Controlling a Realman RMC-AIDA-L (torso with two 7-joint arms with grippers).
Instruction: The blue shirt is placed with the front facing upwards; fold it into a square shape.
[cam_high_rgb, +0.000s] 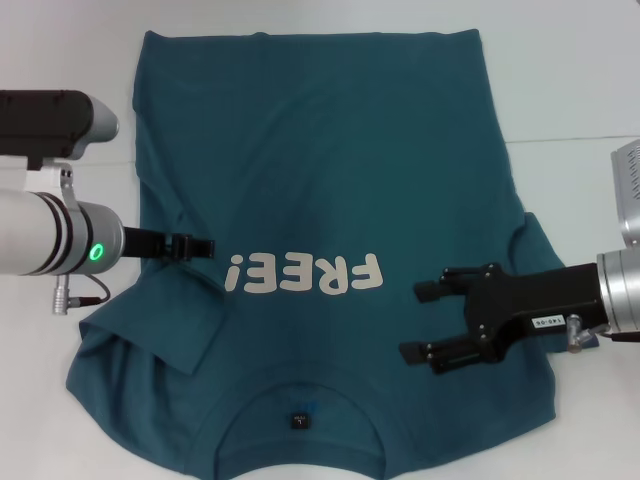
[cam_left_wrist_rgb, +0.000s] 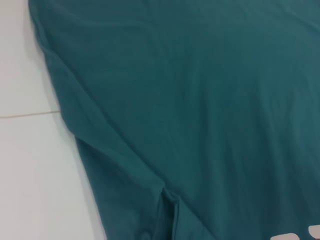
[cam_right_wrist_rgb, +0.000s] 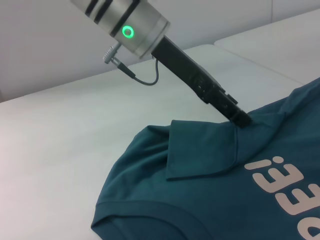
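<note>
The blue shirt (cam_high_rgb: 320, 150) lies flat on the white table, front up, with its white "FREE!" lettering (cam_high_rgb: 303, 273) across the middle and its collar and dark neck label (cam_high_rgb: 299, 421) at the near edge. The sleeve on my left (cam_high_rgb: 150, 325) is folded inward over the body. My left gripper (cam_high_rgb: 203, 246) is shut at the top of that fold, pinching the fabric; in the right wrist view the left gripper (cam_right_wrist_rgb: 241, 119) meets the raised cloth. My right gripper (cam_high_rgb: 420, 321) is open, just above the shirt beside the other sleeve (cam_high_rgb: 535, 245), holding nothing.
Bare white table (cam_high_rgb: 570, 70) surrounds the shirt, with a seam line (cam_high_rgb: 570, 138) on the right. The left wrist view shows only shirt cloth (cam_left_wrist_rgb: 200, 100) and bare table (cam_left_wrist_rgb: 30, 165).
</note>
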